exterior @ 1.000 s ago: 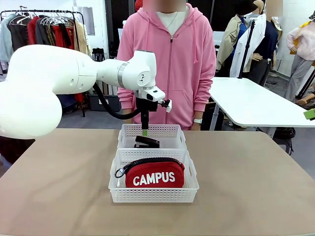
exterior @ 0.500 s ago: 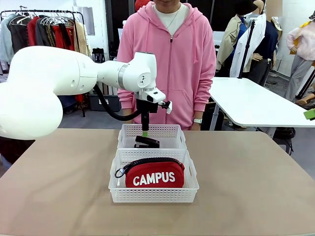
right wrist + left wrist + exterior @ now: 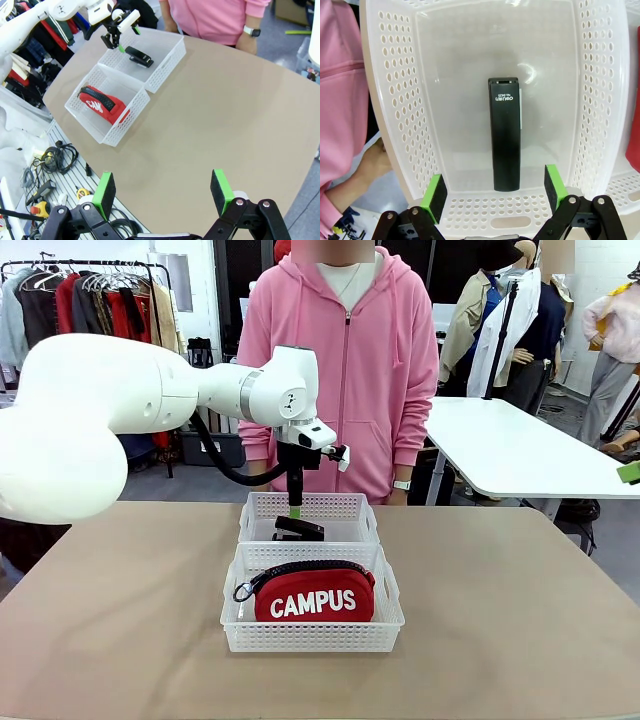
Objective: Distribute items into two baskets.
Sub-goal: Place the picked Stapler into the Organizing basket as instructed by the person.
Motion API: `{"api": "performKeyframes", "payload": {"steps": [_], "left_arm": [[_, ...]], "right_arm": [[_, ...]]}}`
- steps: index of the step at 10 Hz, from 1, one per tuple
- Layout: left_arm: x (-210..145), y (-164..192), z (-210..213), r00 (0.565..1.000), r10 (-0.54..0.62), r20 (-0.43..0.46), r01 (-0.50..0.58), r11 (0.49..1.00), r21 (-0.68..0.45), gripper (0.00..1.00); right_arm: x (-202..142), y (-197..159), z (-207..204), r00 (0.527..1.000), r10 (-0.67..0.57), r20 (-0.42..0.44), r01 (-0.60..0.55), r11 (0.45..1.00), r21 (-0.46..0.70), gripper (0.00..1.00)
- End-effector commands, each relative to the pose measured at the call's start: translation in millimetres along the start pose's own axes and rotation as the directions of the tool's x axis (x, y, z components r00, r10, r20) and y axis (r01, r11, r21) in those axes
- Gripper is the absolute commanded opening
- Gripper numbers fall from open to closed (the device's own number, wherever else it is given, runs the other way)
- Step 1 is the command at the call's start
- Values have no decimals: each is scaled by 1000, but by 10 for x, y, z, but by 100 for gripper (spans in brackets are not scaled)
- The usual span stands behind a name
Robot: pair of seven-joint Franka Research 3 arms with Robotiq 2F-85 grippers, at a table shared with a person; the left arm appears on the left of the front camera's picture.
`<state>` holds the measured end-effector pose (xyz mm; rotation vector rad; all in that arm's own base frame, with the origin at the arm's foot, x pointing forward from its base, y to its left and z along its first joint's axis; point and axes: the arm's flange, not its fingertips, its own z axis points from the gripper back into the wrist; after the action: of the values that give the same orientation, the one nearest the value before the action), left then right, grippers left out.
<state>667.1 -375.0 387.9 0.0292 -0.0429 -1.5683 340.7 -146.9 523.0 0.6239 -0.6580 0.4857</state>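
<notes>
A red pouch (image 3: 313,598) lettered "CAMPUS" lies in the near white basket (image 3: 312,636). The black stapler (image 3: 299,530) lies flat in the far basket (image 3: 310,506), close to the person. My left gripper (image 3: 294,507) hangs open just above the stapler with nothing between its fingers; in the left wrist view the stapler (image 3: 504,133) lies on the far basket's floor (image 3: 465,100), past the open left gripper (image 3: 495,191). High above the table's side, my right gripper (image 3: 163,190) stands open and empty. From there the pouch (image 3: 103,107) and the stapler (image 3: 139,56) show far off in their baskets.
A person in a pink hoodie (image 3: 345,350) stands at the far edge, right behind the far basket. The two baskets touch end to end at the table's middle. A white side table (image 3: 520,445) stands at the back right. Bare tabletop (image 3: 510,610) lies on both sides of the baskets.
</notes>
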Motion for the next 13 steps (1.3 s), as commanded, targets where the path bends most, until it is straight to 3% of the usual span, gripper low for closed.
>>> {"api": "performKeyframes", "payload": {"steps": [1, 7, 11, 13], "left_arm": [[-6, 6, 34, 1000, -1, -3, 1, 1000, 8, 100], [-71, 1, 57, 1000, 19, 2, -19, 1000, -12, 100], [-709, -59, 563, 987, 124, 103, -120, 992, -38, 100], [-1236, -191, 832, 962, 206, 181, -203, 979, -36, 100]], "right_arm": [[14, -5, 5, 1000, 9, 14, -9, 1000, 7, 100], [14, -5, 5, 1000, 9, 14, -9, 1000, 7, 100], [14, -5, 5, 1000, 9, 14, -9, 1000, 7, 100], [14, -5, 5, 1000, 9, 14, -9, 1000, 7, 100]]}}
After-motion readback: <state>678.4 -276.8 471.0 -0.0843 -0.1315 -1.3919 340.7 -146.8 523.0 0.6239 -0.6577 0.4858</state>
